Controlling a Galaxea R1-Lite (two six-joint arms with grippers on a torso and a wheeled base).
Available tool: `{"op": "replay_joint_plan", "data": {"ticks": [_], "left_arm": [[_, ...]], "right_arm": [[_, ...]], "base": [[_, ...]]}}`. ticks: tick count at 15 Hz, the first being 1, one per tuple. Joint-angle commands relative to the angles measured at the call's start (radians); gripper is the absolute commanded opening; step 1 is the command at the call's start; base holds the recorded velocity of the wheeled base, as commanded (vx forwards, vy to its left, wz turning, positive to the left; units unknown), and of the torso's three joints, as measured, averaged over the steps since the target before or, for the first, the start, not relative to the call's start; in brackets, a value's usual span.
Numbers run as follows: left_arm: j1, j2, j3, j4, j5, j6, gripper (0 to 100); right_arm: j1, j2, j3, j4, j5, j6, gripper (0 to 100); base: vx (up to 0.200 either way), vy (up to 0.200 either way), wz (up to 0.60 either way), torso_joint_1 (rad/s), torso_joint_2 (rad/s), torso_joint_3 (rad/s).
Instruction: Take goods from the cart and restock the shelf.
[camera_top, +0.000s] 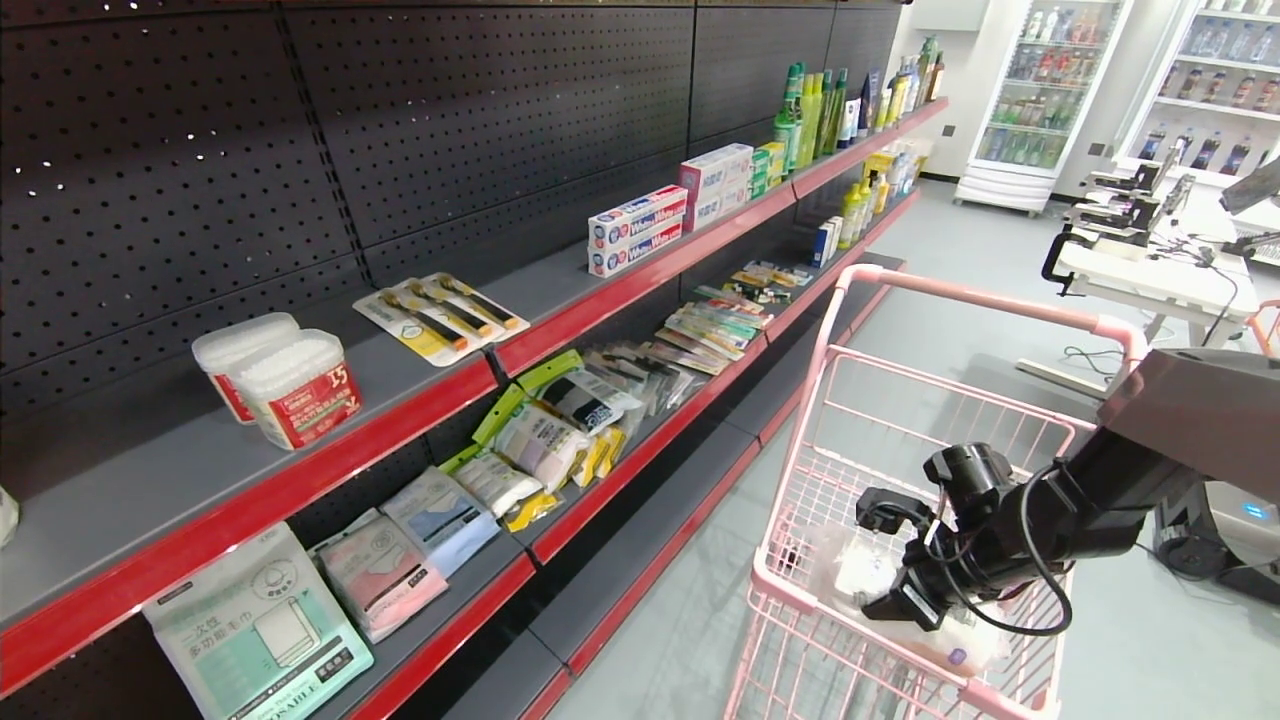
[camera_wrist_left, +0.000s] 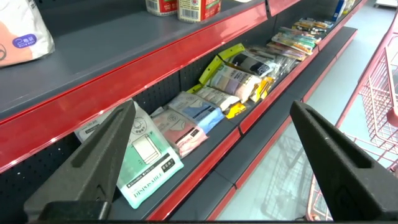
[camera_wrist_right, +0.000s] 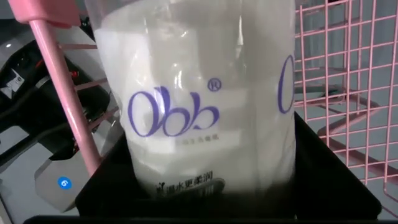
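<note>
Clearly, the right end effector (camera_top: 895, 600) is clamped on a white packet (camera_top: 850, 575) low inside the cart (camera_top: 985, 300).
The packet sits between both fingers with its long axis along them, by the cart's near rim. The shelf (camera_top: 120, 500) lies left of the cart, so I judge the next move must lift over that rim. The left end effector (camera_wrist_left: 211, 109) is wide open beside the shelf, outside the cart, holding nothing.
</note>
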Motion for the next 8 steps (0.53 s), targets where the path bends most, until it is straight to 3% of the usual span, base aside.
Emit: {"op": "replay_joint_plan", "data": {"ticks": [1,8], "left_arm": [[0.0,0.002,0.0,0.0,0.0,0.0,100],[0.0,0.002,0.0,0.0,0.0,0.0,100]], "right_arm": [[-0.001,0.006,-0.001,0.003,-0.002,-0.002,0],[-0.072,-0.138,-0.052,0.006,-0.038,0.11,0]], "base": [[0.0,0.0,0.0,0.0,0.0,0.0],[0.0,0.0,0.0,0.0,0.0,0.0]]}}
